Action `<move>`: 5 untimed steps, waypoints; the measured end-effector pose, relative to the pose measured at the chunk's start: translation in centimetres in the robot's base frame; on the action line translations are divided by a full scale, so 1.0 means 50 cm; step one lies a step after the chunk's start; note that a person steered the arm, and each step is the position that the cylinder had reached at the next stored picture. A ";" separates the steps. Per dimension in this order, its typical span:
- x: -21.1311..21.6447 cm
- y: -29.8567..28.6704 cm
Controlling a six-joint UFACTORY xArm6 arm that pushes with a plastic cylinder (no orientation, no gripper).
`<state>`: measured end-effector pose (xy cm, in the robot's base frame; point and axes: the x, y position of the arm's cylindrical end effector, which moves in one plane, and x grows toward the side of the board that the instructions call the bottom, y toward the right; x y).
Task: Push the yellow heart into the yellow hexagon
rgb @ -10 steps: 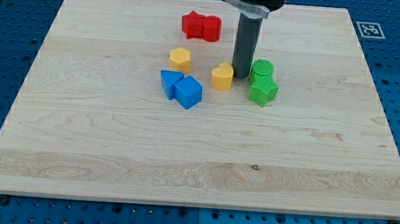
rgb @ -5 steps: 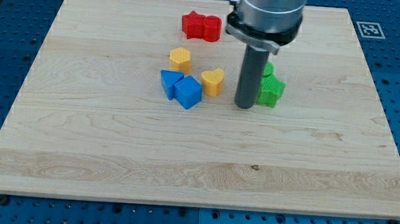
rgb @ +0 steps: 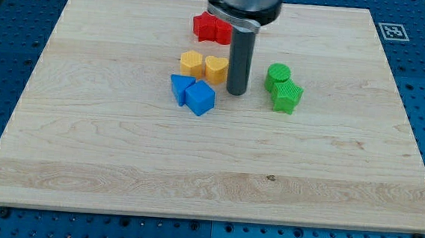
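— What sits around the yellow heart [rgb: 216, 69]?

— Quite a crowd, all in the upper middle of the wooden board [rgb: 82, 162]. The yellow hexagon [rgb: 191, 63] lies just on the heart's side toward the view's left, the two touching or very nearly so; I cannot make out a gap between them. Toward the view's bottom, just below the pair, two blue blocks lie pressed together: a blue block [rgb: 179, 86] whose shape I cannot settle, and a blue cube [rgb: 200, 98] on its lower right. Toward the board's top edge are two red blocks [rgb: 212, 28], joined side by side and partly hidden behind the arm's collar.

— And on the other side?

— Toward the view's right, clear of the yellows, a green cylinder [rgb: 278, 76] stands touching a green star-like block [rgb: 286, 96] just below it.

— Does anything stand between the heart and the hexagon?

— Nothing. The blue pair is close beneath them but not between.

— Where is the rod?

— My tip [rgb: 235, 93] rests on the board just to the right of the heart, slightly lower than it, between the heart and the green pair. The rod's side looks very close to the heart's right edge; I cannot tell whether they touch.

— Is it holding anything?

— No. It is a plain rod with nothing to open or close, and it grips nothing.
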<state>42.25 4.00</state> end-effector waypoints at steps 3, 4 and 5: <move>-0.023 -0.073; -0.020 -0.106; -0.001 -0.083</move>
